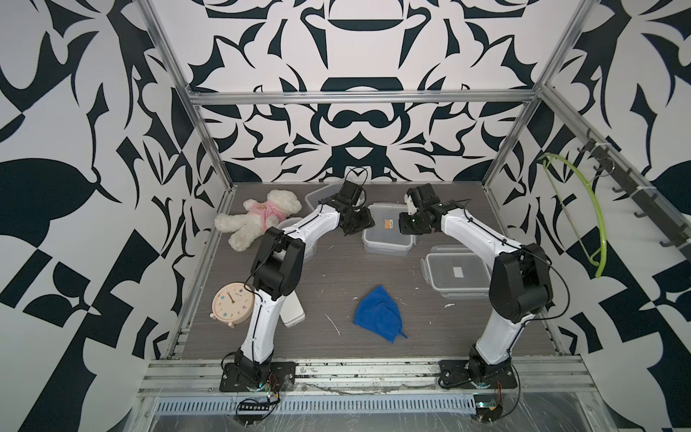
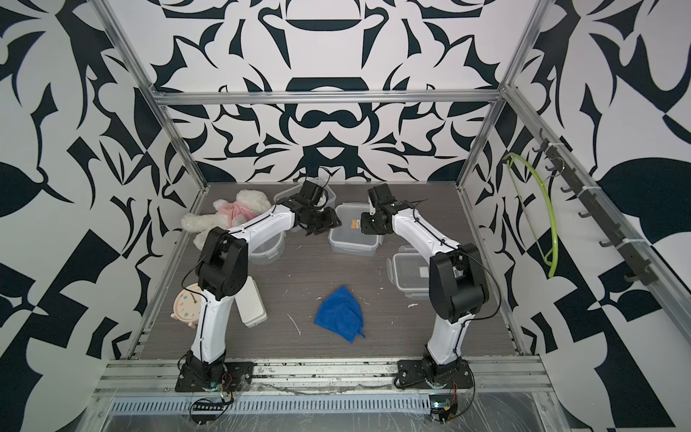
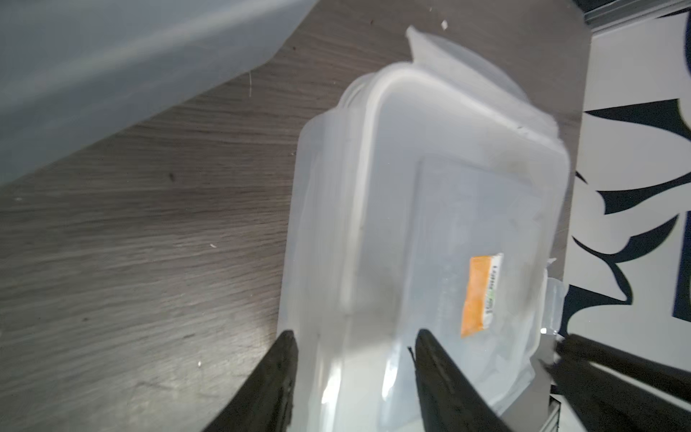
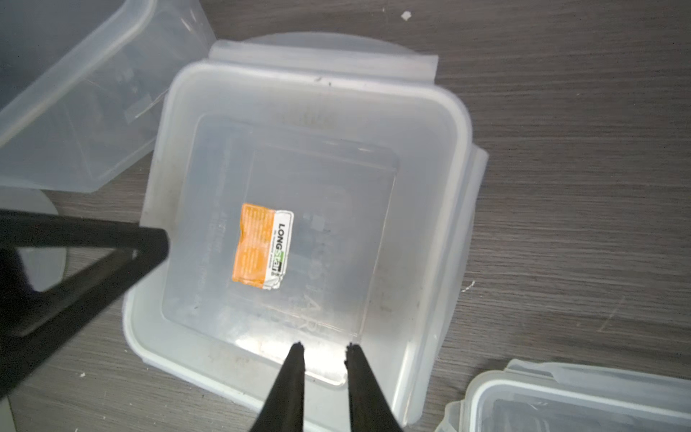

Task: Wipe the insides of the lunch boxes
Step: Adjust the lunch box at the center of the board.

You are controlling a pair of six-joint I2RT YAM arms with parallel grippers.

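Lunch box (image 4: 318, 149), lidded, under right fingers (image 4: 293, 374)

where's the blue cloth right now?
In both top views the blue cloth lies on the table, front centre between the two arms, just left of the closed box with the white sticker.

An orange-and-white sticker (image 4: 263, 251) at the centre of the frame, on the middle lunch box (image 4: 430, 187) lid, reads "LONGSTAR"; its smaller print and the clock (image 1: 232, 305) numerals are illegible.
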